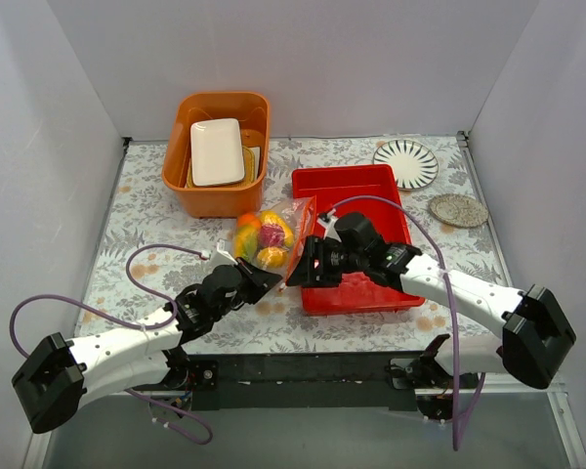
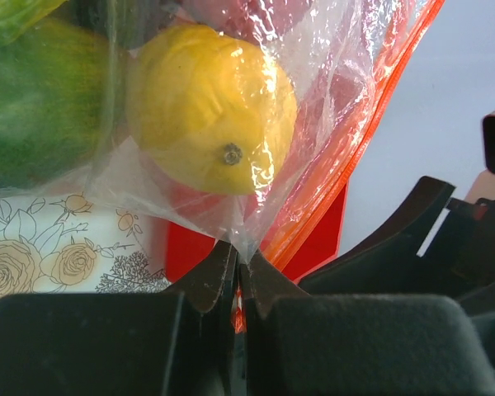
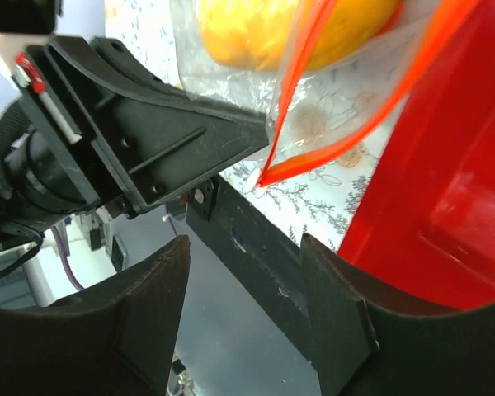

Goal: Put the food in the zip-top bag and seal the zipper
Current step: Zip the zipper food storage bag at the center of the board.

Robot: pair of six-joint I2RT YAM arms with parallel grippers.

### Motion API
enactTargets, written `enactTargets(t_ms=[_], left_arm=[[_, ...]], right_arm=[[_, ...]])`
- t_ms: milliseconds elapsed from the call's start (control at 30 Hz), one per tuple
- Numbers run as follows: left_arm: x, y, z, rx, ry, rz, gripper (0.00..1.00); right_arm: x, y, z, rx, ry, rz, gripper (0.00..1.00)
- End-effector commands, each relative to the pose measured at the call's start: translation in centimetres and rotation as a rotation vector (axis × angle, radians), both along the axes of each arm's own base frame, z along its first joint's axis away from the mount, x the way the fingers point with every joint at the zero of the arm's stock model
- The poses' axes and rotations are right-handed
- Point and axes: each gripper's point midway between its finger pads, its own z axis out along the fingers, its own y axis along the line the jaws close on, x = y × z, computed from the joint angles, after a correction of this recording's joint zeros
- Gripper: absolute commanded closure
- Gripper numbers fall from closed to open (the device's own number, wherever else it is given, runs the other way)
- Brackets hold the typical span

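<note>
The clear zip-top bag [image 1: 291, 217] lies between the orange tub and the red tray, holding the food: a yellow fruit [image 2: 210, 107], a green mango [image 2: 33, 99], and orange and dark red fruits [image 1: 272, 234]. My left gripper [image 1: 273, 280] is shut on the bag's near corner [image 2: 238, 247]. The orange-red zipper [image 2: 371, 124] runs up along the bag's right side. In the right wrist view its two strips [image 3: 355, 136] spread apart from the near corner. My right gripper [image 3: 246, 264] is open and empty just beside that corner; in the top view it [image 1: 301, 272] sits beside my left gripper.
A red tray [image 1: 356, 191] lies under my right arm, against the bag's right side. An orange tub [image 1: 215, 191] with a white plate [image 1: 217, 151] stands at the back left. A striped plate [image 1: 406, 163] and a speckled coaster [image 1: 458, 209] lie at the back right.
</note>
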Motion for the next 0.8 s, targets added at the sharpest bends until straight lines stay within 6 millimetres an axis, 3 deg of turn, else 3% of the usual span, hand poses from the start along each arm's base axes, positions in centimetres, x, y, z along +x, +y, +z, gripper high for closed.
enactTargets(t_ms=[0, 267, 600, 767], left_arm=[[0.7, -0.9, 2.7, -0.161, 0.051, 0.069, 1.00], [0.5, -0.9, 2.6, -0.173, 0.056, 0.065, 1.00], [0.4, -0.7, 2.3, -0.188, 0.067, 0.071, 1.00], [0.3, -0.8, 2.2, -0.190, 0.071, 0.067, 1.00]], right_arm=[[-0.5, 1.9, 0.0, 0.043, 0.010, 0.021, 0.39], [0.4, 2.8, -1.7, 0.026, 0.017, 0.011, 0.50], [0.8, 3.8, -2.1, 0.044, 0.029, 0.022, 0.57], [0.8, 4.0, -2.1, 0.056, 0.025, 0.027, 0.70]])
